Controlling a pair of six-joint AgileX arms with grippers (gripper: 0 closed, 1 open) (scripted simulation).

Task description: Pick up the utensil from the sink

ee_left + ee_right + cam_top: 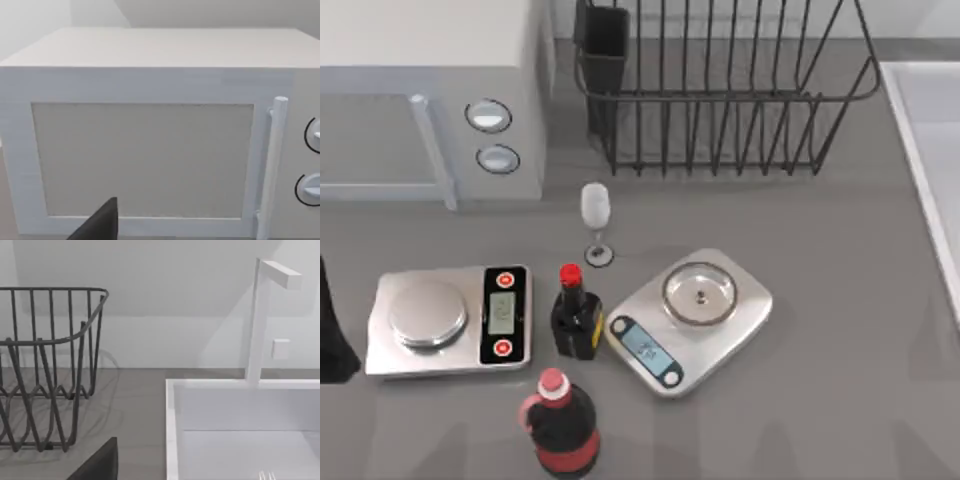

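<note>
grey table (840, 300), sink (171, 440) at right

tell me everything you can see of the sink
The sink is a pale grey-white recessed basin with a light, straight raised rim, set at the table's right edge, beside the black wire dish rack. A white square-section tap rises from its back rim. Inside, on the smooth floor, just the silver tine tips of the utensil show. Neither claw is touching it.

I've got shiny brushed-metal scales (692, 320), a black wire dish rack (720, 90), a matt white sink (240, 410), and a matt grey table (840, 300).
</note>
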